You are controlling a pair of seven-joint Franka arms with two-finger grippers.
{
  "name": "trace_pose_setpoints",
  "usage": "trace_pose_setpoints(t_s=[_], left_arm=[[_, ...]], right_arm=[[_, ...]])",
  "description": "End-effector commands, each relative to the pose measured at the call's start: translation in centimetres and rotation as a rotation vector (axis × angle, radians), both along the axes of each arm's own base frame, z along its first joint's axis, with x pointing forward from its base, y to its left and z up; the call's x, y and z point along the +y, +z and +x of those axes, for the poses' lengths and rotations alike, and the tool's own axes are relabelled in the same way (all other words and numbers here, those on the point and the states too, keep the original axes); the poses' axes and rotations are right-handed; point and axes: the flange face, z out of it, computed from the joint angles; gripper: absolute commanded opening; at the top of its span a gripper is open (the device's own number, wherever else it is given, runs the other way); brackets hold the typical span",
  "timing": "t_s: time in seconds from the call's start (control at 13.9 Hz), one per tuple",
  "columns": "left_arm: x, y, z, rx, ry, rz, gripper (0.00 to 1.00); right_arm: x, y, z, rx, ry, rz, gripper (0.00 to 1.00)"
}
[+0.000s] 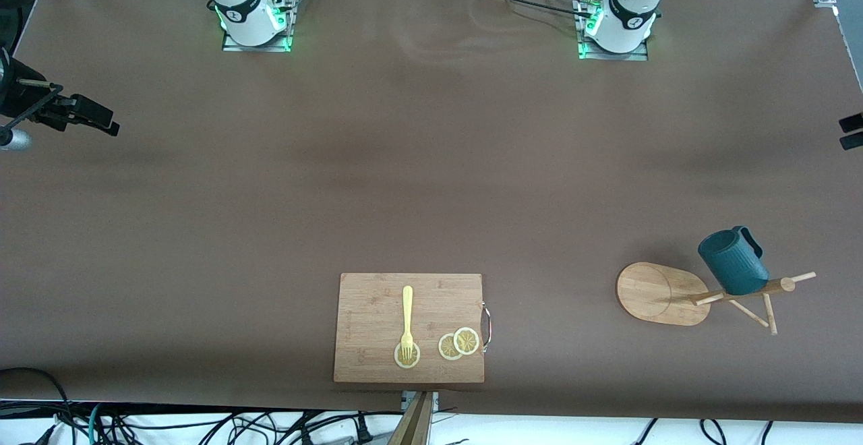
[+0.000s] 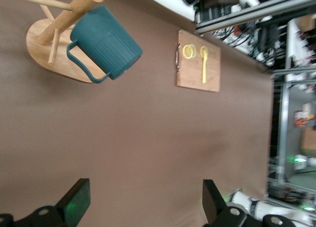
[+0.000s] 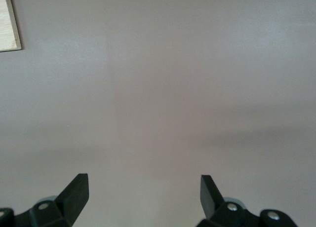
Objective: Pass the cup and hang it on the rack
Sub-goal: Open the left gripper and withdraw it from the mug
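Both my grippers hang with jaws apart over bare desk. My cup (image 1: 733, 261) already hangs on the rack (image 1: 701, 293), toward my left arm's end, handle up.

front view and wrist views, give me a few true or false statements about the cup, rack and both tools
1. The teal cup hangs on a peg of the wooden rack. True.
2. The left tool is shut on the cup. False: it is open, holding nothing, above bare table.
3. The right tool is open over bare table. True.
4. The yellow fork lies in the cup. False: it lies on the cutting board, tines on a lemon slice.
5. The rack stands on the cutting board. False: it is on the table, toward the left arm's end.
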Motion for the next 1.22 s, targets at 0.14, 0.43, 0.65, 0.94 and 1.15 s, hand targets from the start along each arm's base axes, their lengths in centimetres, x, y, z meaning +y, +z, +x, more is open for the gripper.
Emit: trace_pose_setpoints(t_s=[0.14,0.43,0.65,0.94,1.15], left_arm=[[-7.1,3.5,-0.2,0.069,-0.012,0.219,1.0],[-15.6,6.3,-0.3,0.142,0.026,0.448,1.0],[-20.2,6.6,-0.1,0.159,0.022,0.597,1.0],[-23.3,7.1,-0.2,0.14,0.041,0.675,1.0],[-24.7,6.8,0.2,0.154,0.07,0.688,1.0]], right_arm=[[-0.1,0.3,0.0,-0.003,-0.007,0.008,1.0],[-0.1,0.3,0.0,-0.003,-0.007,0.008,1.0],[-0.1,0.2,0.0,-0.002,-0.007,0.008,1.0],[-0.1,0.2,0.0,-0.002,-0.007,0.008,1.0],[-0.1,0.3,0.0,-0.003,-0.007,0.008,1.0]])
